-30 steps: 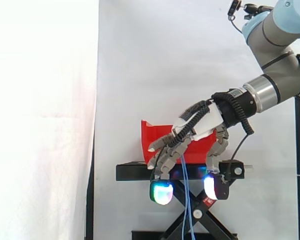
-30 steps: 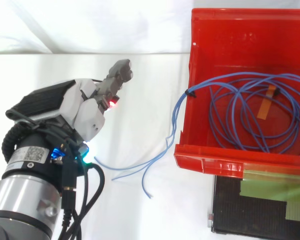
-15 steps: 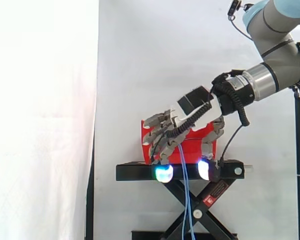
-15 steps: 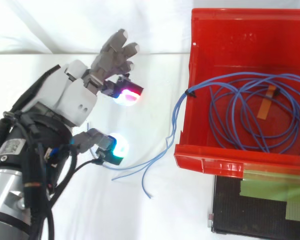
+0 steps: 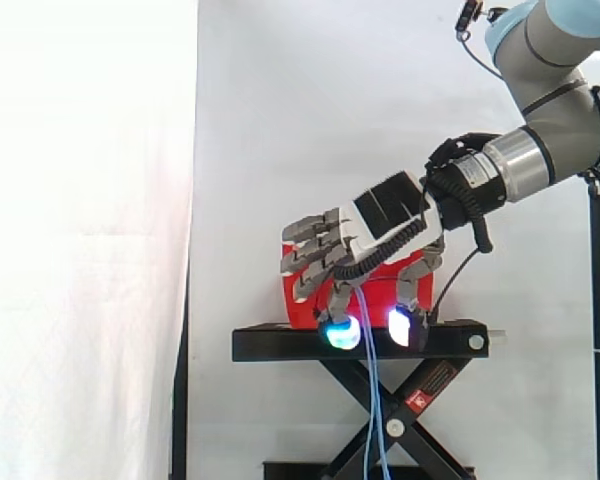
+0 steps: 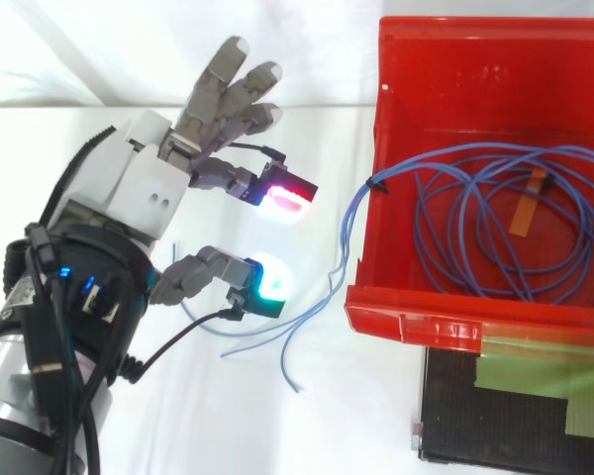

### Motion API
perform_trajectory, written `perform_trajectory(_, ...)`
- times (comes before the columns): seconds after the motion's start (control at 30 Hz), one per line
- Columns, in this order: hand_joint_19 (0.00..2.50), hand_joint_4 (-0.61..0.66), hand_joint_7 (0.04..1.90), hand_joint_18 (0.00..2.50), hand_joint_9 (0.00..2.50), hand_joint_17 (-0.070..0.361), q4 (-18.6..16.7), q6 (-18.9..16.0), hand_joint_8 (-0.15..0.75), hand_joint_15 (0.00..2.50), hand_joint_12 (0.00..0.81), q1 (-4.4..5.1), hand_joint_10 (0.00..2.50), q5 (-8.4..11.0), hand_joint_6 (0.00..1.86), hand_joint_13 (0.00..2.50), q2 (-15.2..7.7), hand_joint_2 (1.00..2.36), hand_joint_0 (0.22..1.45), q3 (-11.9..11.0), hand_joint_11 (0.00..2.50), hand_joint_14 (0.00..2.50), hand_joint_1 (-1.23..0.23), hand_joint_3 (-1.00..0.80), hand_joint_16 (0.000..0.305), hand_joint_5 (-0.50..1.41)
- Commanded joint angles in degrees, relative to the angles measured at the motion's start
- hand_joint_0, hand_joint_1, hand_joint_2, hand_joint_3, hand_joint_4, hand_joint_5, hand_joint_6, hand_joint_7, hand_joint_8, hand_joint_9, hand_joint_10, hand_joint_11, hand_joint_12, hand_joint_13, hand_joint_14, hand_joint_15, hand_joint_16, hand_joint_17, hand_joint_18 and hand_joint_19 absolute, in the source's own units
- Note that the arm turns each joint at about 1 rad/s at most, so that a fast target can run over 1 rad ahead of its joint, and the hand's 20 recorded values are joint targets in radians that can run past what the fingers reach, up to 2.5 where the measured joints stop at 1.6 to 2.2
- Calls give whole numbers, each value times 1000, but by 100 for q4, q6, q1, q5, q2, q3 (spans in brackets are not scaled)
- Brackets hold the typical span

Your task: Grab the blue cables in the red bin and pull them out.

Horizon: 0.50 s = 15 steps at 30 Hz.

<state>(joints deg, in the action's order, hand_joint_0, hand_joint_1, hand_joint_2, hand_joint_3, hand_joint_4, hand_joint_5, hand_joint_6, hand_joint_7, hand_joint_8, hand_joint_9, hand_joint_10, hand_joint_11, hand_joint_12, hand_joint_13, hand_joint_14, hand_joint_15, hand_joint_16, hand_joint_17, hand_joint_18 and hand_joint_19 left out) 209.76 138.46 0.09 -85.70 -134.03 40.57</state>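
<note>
Hand: I see the hand (image 6: 144,193) spread wide, fingers straight and fanned, thumb out to the side. It has hold of nothing.
Pads: one pad (image 6: 287,193) glows red-magenta and the thumb's pad (image 6: 267,292) glows cyan. They face each other.
Cables: the main coil (image 6: 453,213) lies inside the bin (image 6: 445,322), looped across its floor, well apart from the hand.
Loose ends: a few strands (image 6: 302,315) climb over the bin's left wall near its middle in the top view. They trail out toward the hand and pass just under the cyan pad. I cannot tell whether they touch it.
Side view: the hand (image 5: 380,210) sits in front of the bin, above the stand's (image 5: 280,345) top edge. The strands (image 5: 372,400) hang straight down between the two glowing pads, past the stand.
</note>
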Motion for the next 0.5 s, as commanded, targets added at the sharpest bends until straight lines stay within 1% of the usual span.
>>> perform_trajectory(0.0,215,74,446,125,404,120,-119,151,242,108,337,-18,11,0,623,261,0,1000,754,3,388,4,-1068,-1000,53,370)
perform_trajectory(0.13,222,72,472,123,401,120,-313,168,242,108,337,-18,11,0,573,260,0,1000,752,29,387,4,-1069,-1000,53,379)
perform_trajectory(0.17,215,70,473,124,401,120,-392,168,240,104,337,-18,11,0,563,260,0,1000,752,65,388,4,-1069,-1000,53,381)
perform_trajectory(0.3,215,72,478,123,400,120,-523,239,241,107,337,-26,11,0,553,257,0,1000,748,144,388,4,-1066,-1000,53,384)
perform_trajectory(0.4,222,76,482,123,399,120,-664,327,243,106,337,-53,13,-8,547,256,0,1000,744,223,385,4,-1066,-1000,53,386)
perform_trajectory(0.47,214,75,486,122,399,120,-805,362,243,106,337,-79,11,-17,541,255,0,1000,745,390,386,4,-1065,-1000,53,387)
